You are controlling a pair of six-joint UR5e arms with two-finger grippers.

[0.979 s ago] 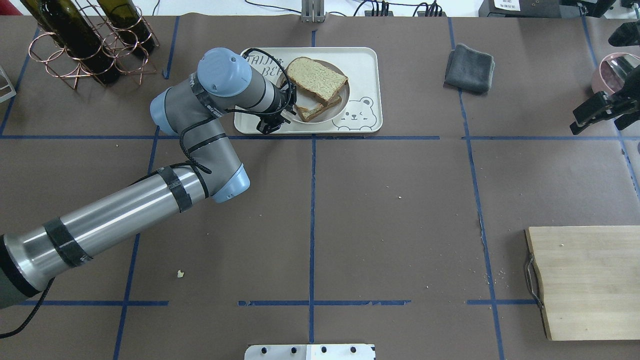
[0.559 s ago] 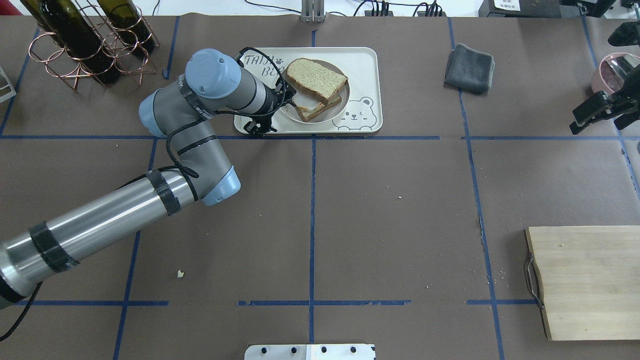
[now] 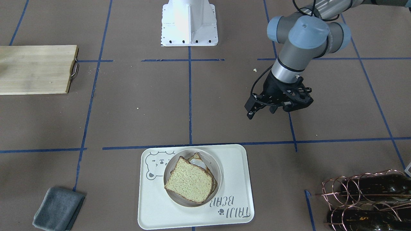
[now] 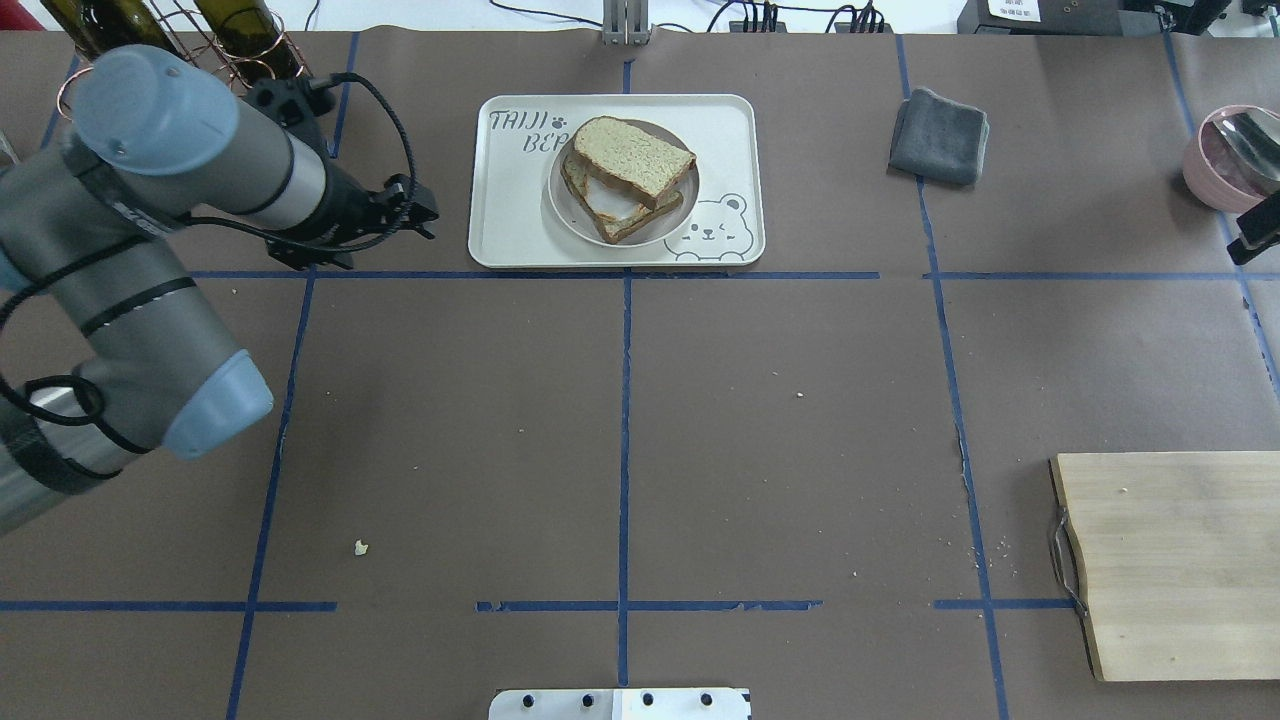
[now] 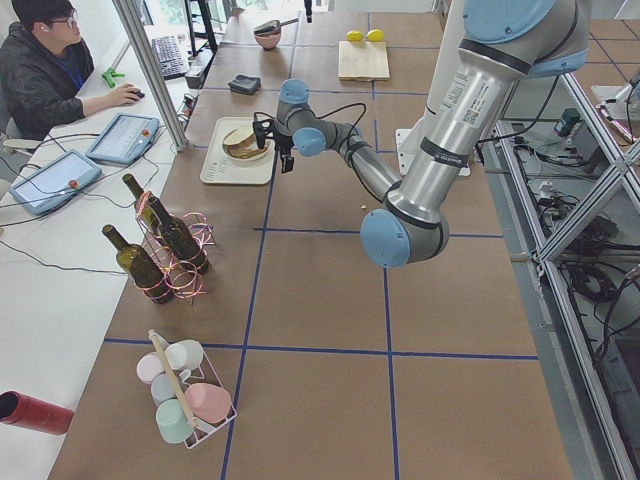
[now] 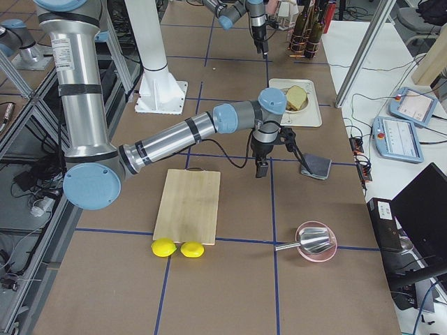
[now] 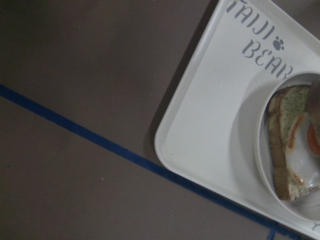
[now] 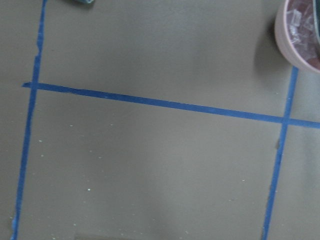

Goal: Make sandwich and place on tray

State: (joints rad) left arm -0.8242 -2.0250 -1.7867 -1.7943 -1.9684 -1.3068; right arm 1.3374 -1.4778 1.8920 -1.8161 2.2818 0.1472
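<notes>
The sandwich (image 4: 628, 172) sits on a round plate (image 4: 672, 222) on the tray (image 4: 510, 225), upper centre of the overhead view. The left gripper (image 3: 260, 113) hovers beside the tray, jaws spread and empty. The right gripper's (image 6: 261, 169) jaws stand open.

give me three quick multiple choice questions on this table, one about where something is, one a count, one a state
1. Where does the sandwich lie?
A. on the grey cloth
B. on the round white plate in the tray
C. in the pink bowl

2. How many lemons lie by the wooden board?
A. two
B. one
C. four

3. The left gripper is:
A. clamped on the bread
B. pressing on the plate
C. empty, clear of the tray

Answers:
1 B, both bread slices sit inside the plate's rim.
2 A, the exterior right view shows two yellow ones at the board's end.
3 C, its fingers hang over bare brown paper with nothing between them.
</notes>
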